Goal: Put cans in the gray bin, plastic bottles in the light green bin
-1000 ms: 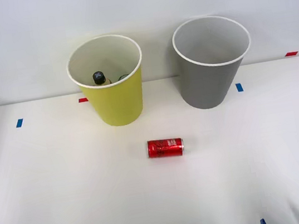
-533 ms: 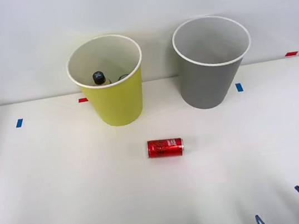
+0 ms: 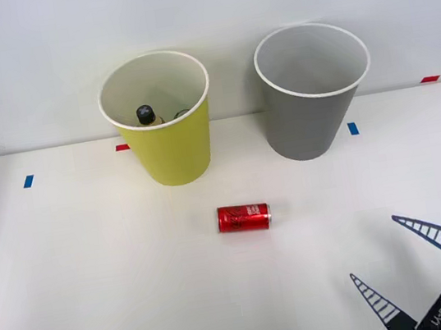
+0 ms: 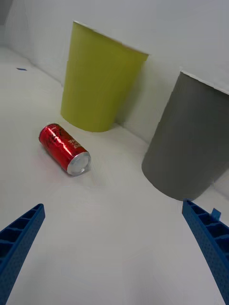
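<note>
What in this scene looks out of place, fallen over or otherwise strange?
Only the red can: it lies on its side on the white table, in front of the gap between the light green bin and the gray bin, apart from both. Both bins stand upright. Nothing looks spilled or damaged.

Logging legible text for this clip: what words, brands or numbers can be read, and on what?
Can: white lettering on the red side, too small and blurred to read.
Green bin, gray bin, tape marks: no text.
</note>
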Motion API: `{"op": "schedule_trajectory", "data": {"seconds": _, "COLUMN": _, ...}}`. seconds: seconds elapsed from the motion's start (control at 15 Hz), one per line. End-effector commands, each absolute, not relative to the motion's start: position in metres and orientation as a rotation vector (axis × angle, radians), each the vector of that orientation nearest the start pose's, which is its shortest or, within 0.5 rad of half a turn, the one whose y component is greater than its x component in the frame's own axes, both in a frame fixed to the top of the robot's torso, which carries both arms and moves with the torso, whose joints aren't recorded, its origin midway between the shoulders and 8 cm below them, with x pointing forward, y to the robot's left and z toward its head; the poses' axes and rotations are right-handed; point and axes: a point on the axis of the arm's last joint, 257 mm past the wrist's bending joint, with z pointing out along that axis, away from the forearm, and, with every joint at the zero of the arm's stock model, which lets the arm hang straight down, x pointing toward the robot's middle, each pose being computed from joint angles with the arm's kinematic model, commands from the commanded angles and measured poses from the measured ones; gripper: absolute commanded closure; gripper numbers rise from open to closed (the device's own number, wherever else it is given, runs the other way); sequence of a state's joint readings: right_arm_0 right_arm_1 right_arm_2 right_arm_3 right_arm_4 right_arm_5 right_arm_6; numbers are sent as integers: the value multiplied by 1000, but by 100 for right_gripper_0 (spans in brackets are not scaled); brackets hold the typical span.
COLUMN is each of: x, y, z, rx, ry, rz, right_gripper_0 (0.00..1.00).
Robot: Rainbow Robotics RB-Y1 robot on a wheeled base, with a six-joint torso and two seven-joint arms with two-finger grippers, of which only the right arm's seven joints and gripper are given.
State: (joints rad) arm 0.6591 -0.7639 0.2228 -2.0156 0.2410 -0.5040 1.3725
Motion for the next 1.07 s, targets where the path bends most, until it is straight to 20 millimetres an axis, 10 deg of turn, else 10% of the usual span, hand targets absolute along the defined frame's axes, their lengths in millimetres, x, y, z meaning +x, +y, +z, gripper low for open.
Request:
{"op": "schedule_trajectory", "data": {"seconds": 0.07, "x": 317, "y": -183, "z": -215, "rx": -935, "ry": 1324, "rz": 98, "right_gripper_0": 1}}
{"op": "schedule_trajectory", "data": {"seconds": 1.07, "x": 371, "y": -115, "z": -189, "rx": -1377, "ry": 1076, "rz": 40, "right_gripper_0": 0}}
